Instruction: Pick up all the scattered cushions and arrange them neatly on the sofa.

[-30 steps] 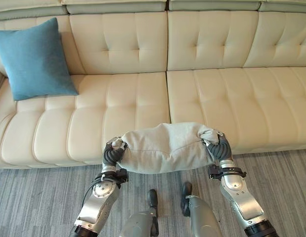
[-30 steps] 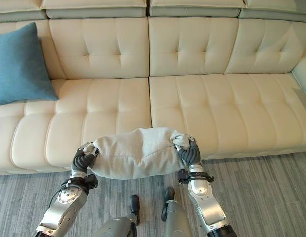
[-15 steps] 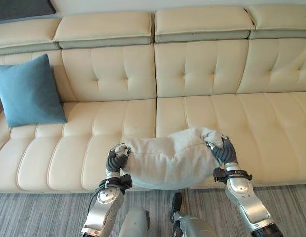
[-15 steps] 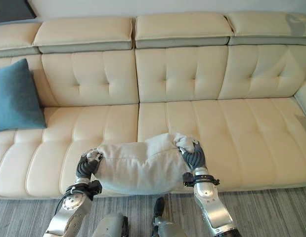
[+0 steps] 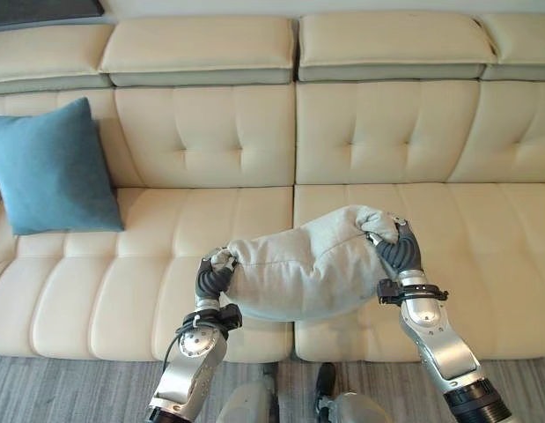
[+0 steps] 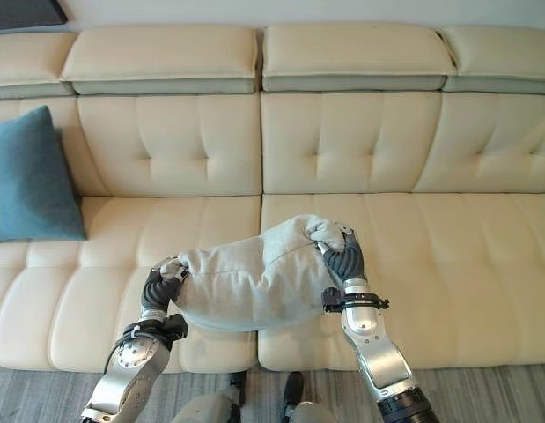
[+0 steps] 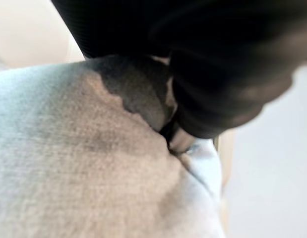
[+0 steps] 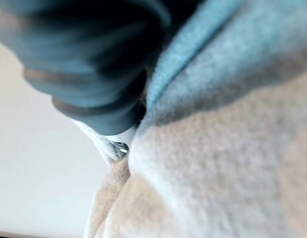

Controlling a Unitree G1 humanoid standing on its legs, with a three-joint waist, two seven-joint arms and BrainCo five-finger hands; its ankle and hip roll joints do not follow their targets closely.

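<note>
grey cushion [image 5: 303, 269]: plump, sagging, tilted | left robot hand [image 5: 212, 278], right robot hand [image 5: 397, 249]: clamped on its ends

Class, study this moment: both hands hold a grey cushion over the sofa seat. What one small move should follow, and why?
Probably carry the grey cushion forward toward the backrest. The left hand and right hand grip its ends above the seat's front, while the blue cushion already leans against the backrest.
</note>
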